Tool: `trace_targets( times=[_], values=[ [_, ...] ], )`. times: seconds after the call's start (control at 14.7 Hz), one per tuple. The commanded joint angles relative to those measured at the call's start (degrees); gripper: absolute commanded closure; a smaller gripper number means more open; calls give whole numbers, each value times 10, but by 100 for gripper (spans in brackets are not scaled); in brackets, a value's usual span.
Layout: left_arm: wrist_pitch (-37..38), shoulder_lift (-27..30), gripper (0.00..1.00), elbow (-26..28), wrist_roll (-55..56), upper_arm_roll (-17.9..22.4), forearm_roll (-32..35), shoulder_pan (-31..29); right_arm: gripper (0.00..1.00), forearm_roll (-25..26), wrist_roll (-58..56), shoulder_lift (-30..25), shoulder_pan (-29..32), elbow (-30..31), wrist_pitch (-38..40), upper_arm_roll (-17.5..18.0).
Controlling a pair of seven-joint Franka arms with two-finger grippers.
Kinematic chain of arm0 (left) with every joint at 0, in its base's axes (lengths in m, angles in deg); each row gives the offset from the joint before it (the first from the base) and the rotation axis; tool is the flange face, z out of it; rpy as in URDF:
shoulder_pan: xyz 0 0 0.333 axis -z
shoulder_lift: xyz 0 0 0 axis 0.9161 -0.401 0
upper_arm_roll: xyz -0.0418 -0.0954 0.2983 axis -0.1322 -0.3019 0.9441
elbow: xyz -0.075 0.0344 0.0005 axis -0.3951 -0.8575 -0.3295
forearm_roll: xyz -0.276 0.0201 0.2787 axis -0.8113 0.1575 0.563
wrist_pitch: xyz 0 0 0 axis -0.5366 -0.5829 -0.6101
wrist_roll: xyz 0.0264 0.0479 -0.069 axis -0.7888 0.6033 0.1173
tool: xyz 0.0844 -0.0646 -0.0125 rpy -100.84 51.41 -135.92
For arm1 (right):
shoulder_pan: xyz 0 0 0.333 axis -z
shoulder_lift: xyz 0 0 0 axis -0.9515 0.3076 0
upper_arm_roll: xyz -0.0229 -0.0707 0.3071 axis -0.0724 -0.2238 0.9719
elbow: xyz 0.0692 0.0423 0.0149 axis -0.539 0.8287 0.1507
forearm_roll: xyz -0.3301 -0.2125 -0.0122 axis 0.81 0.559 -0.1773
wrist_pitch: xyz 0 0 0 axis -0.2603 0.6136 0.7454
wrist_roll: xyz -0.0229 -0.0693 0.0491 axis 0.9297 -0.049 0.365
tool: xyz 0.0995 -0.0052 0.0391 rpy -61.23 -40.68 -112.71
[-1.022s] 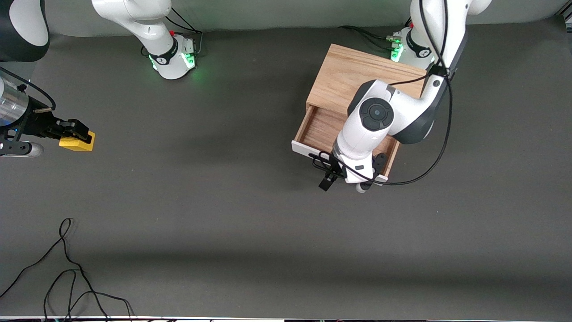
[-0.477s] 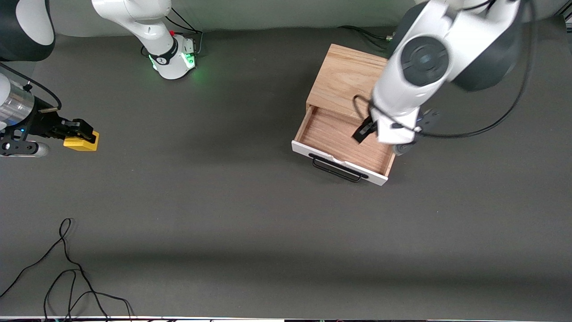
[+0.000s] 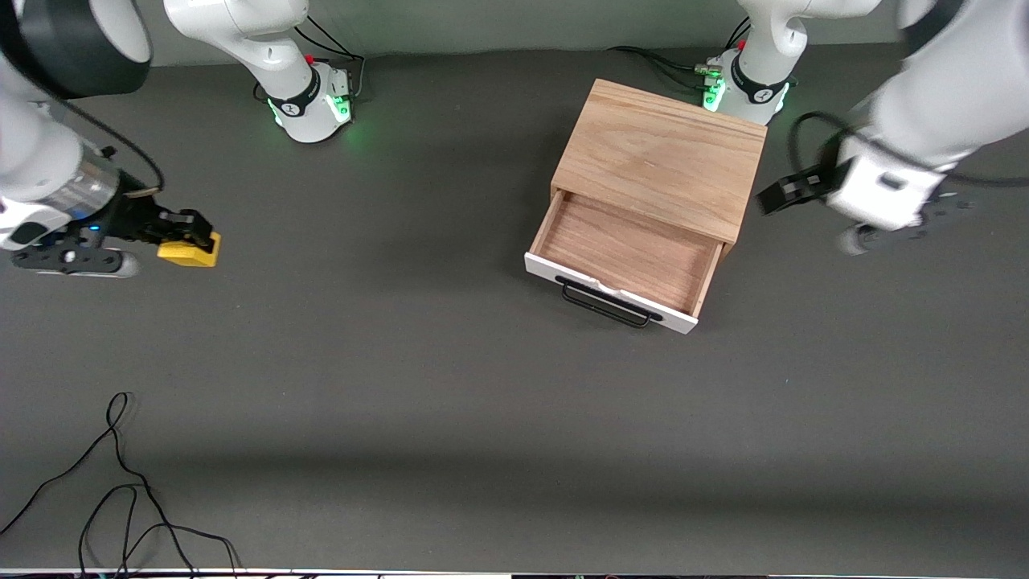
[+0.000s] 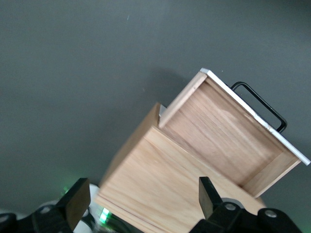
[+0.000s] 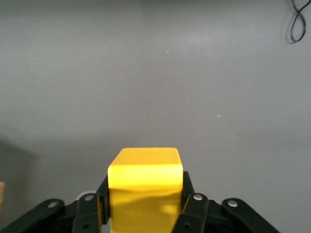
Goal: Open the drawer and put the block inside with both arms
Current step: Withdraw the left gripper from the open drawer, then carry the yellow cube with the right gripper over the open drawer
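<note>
Over the counter [image 3: 450, 386] at the right arm's end, my right hand [image 3: 190, 231] is clamped on the yellow block [image 3: 190, 252], its fingers [image 5: 190, 194] pressed against two opposite faces, and the cube sits square between them in the right wrist view. The drawer [image 3: 627, 257] stands pulled out of the light oak cabinet [image 3: 663, 153], well apart from the block toward the left arm's end, its wood floor bare and its black wire handle [image 3: 607, 304] facing the front camera. My left hand [image 3: 776, 195] hangs over the bare counter beside the cabinet, fingers [image 4: 77, 201] spread apart and holding nothing, and that arm is moving up and away from the drawer. The risks I see lie in the long carry: only the lower part of the cube shows between my fingers, so a quick swing could, I judge, let it twist or slip out short of the drawer. Coming in low, I could clip the white drawer front or the cabinet's top edge and nudge the drawer shut or shove the whole box. Letting go too high might bounce the block over the drawer's side wall. My left arm, if it drifts toward the cabinet, could cross my right arm's path.
</note>
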Motion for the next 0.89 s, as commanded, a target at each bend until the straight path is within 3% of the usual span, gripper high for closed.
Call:
trace_targets(
  times=[0.0, 0.2, 0.41, 0.82],
  values=[
    [-58, 20, 1, 21, -101, -6, 14, -20, 74, -25, 95, -3, -59, -8, 5, -2],
    [-118, 16, 1, 43, -141, -8, 15, -19, 74, -44, 188, 4, -124, -13, -17, -2],
    [-124, 3, 1, 42, -217, -9, 39, -17, 74, -44, 283, 30, -196, -24, -53, -2],
    [-78, 10, 1, 40, -224, -9, 43, -20, 74, -37, 492, 217, -328, -236, -58, -2]
  ],
)
